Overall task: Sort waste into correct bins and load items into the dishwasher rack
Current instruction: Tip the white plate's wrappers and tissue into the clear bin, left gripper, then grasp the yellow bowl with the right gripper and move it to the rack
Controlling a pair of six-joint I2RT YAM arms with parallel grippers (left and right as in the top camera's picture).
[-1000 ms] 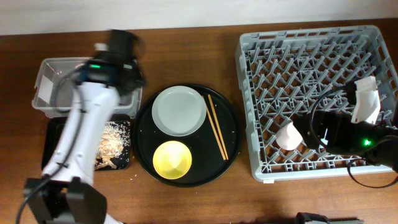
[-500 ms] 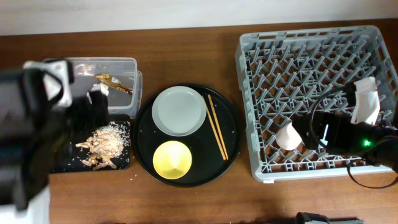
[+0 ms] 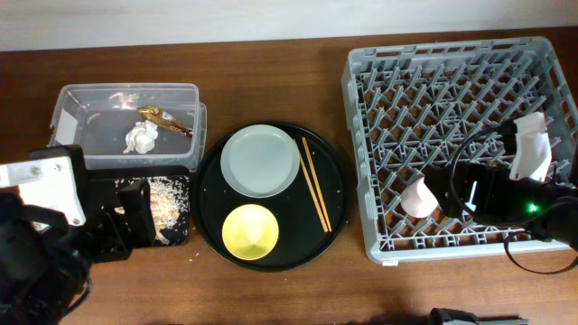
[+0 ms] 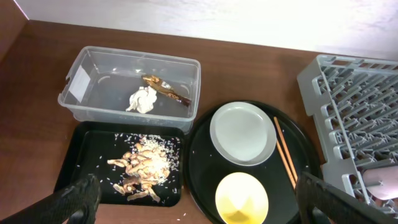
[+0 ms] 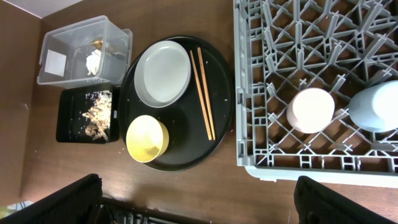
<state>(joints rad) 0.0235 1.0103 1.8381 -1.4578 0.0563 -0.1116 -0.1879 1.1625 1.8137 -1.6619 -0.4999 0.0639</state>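
Observation:
The crumpled white tissue (image 3: pixel 142 138) (image 4: pixel 142 99) and the brown-gold wrapper (image 3: pixel 164 119) (image 4: pixel 165 88) lie inside the clear tub (image 3: pixel 126 89) (image 4: pixel 130 115). Beige food scraps (image 3: pixel 168 200) (image 4: pixel 144 167) are heaped in the shallow black tray (image 3: pixel 183 233) (image 4: pixel 87 149). A grey-white plate (image 3: pixel 260 160), a yellow bowl (image 3: pixel 250 230) and the chopsticks (image 3: pixel 315 185) rest on the round black tray (image 3: pixel 336 185). In the rack (image 3: pixel 452 81) (image 5: pixel 298 37) stand the pink cup (image 5: pixel 310 110) (image 3: pixel 418 197) and the light-blue cup (image 5: pixel 376 107). My left gripper (image 4: pixel 200 200) (image 3: pixel 122 226) hangs high over the black tray, open and empty. High over the rack's front, my right gripper (image 5: pixel 199 202) is open and empty.
Loose crumbs lie on the table (image 3: pixel 194 255) by the black tray's front corner. The round tray sits between the bins and the rack. My left arm (image 3: pixel 41 244) covers the front left corner of the table.
My left arm has pulled back from over the tub toward the front left, with its jaws now open. The tissue now lies in the tub. The right arm has stayed still.

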